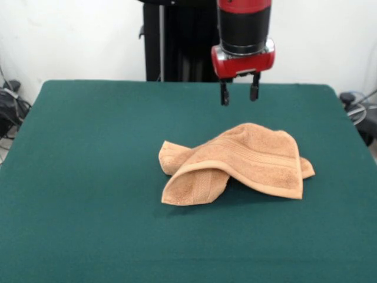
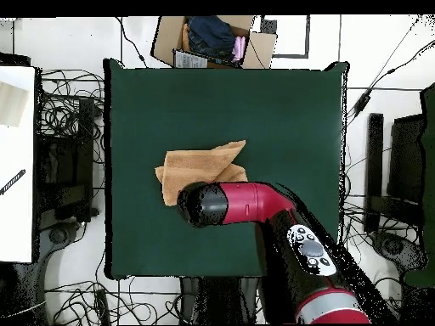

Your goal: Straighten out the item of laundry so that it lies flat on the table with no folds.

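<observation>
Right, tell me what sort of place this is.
Probably a robotics lab or test room. A red and black arm hangs its open claw over a towel on a green table, loose cables sprawl across the floor, and a cardboard box sits by the table.

Beyond the far edge I see an open cardboard box holding dark and pink fabric. Tangled black cables sprawl over the pale floor on both sides, and a white tabletop stands at left.
</observation>
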Motion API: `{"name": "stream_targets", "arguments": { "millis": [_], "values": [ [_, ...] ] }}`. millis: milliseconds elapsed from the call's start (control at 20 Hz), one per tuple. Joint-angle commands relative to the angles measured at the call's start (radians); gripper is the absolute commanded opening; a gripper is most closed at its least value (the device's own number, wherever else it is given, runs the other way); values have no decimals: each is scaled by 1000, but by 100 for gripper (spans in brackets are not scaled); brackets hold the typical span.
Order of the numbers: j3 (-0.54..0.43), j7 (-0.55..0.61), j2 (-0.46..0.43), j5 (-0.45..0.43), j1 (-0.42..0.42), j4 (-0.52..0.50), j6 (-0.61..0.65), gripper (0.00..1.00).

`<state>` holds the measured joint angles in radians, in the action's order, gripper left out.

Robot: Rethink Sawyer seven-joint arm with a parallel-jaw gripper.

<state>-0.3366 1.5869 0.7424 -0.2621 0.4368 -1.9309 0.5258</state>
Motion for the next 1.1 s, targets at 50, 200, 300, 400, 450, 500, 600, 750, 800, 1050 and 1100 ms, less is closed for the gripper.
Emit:
{"name": "stream_targets", "arguments": {
  "millis": [50,200,300,400,450,500,600,750,800,1050,1100],
  "values": [
    [-90,-83,11,-45,6,49,104,100],
    [-93,-81,49,-41,22,4,100,100],
    [-99,-84,62,-38,35,-18,100,100],
    [-104,-87,67,-38,45,-30,99,100],
    [-105,-88,66,-40,48,-32,99,100],
    [-106,-89,65,-42,50,-34,99,100],
    [-107,-82,66,-48,55,-42,92,100],
    [-108,-70,84,-53,65,-77,70,100],
    [-108,-67,95,-53,72,-98,59,100],
    [-120,-63,110,-66,112,-179,9,100],
    [-120,-61,104,-72,115,-184,0,100]
  ]
}}
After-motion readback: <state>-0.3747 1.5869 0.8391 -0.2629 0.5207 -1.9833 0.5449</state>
